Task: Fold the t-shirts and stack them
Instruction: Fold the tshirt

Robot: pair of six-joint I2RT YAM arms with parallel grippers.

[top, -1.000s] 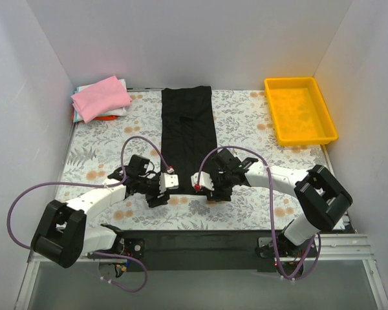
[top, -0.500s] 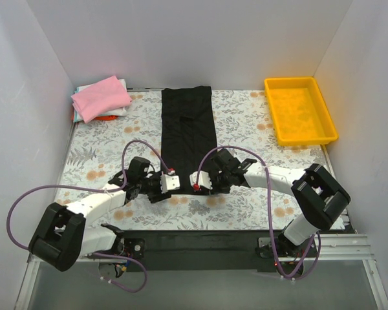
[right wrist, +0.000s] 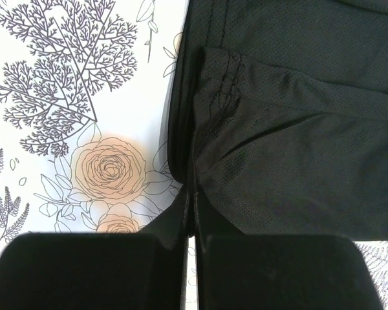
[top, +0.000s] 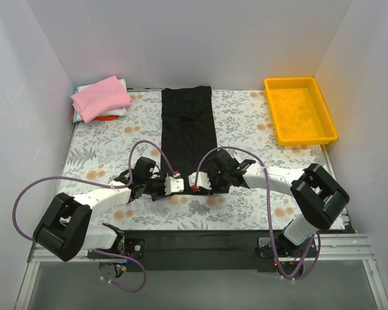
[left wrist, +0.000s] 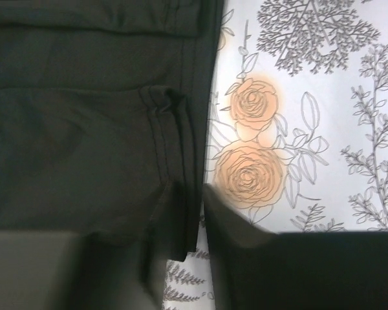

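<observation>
A black t-shirt [top: 188, 126], folded into a long narrow strip, lies in the middle of the table with its near end between my two grippers. The left gripper [top: 174, 186] is at the near left corner. In the left wrist view its jaws [left wrist: 189, 194] are closed around the folded edge of the black cloth [left wrist: 77, 129]. The right gripper [top: 198, 182] is at the near right corner. In the right wrist view [right wrist: 191, 194] its fingers are pressed together on the shirt's edge [right wrist: 297, 148]. A folded pink t-shirt [top: 102, 95] tops a small pile at the back left.
A yellow tray [top: 299, 110] stands at the back right. Under the pink shirt, pale and orange-red cloth edges [top: 97, 116] show. The flowered tablecloth [top: 258, 129] lies bare between the black shirt and the tray. White walls close in three sides.
Both grippers have moved inward to the near end of the black shirt, and their jaws have closed from open onto its two corners.
</observation>
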